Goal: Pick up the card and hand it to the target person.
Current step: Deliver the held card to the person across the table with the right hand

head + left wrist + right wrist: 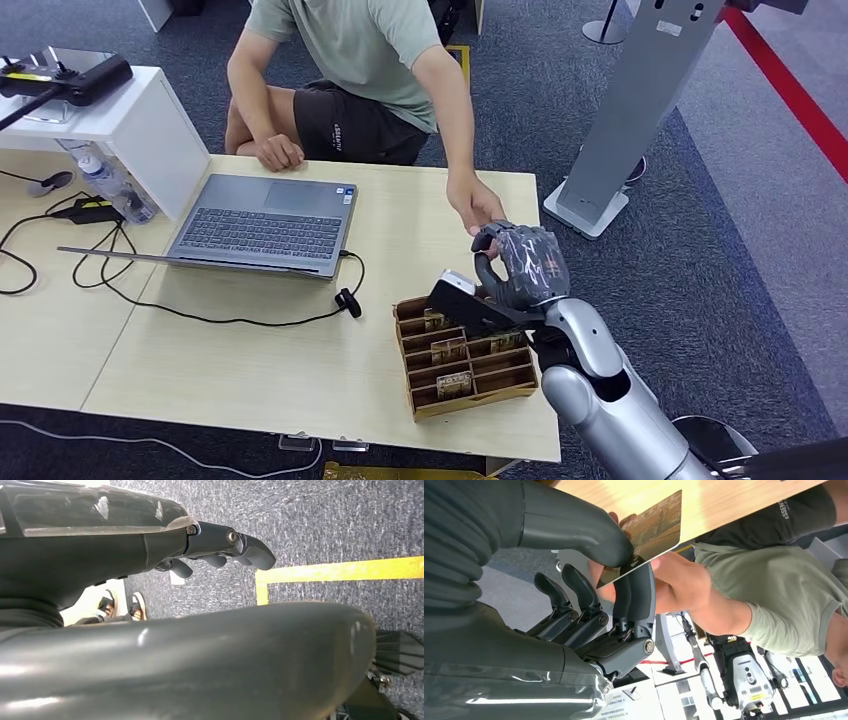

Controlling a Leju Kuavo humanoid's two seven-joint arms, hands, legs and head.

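My right hand [522,264] is raised above the desk's far right side and pinches a brown patterned card [651,530] between its thumb and fingers [636,587]. The seated person in a green shirt reaches an arm across the desk. That person's hand [478,209] is right at my hand and lies behind the card in the right wrist view [674,582]; whether it grips the card I cannot tell. My left hand [220,547] hangs over dark carpet, its fingers loosely curled, with nothing in it.
A wooden card box [462,355] with several slots holding cards stands near the desk's right front corner. An open laptop [262,223] with a black cable lies mid-desk. A white stand [110,115] is at the far left. A grey kiosk base [590,205] stands right of the desk.
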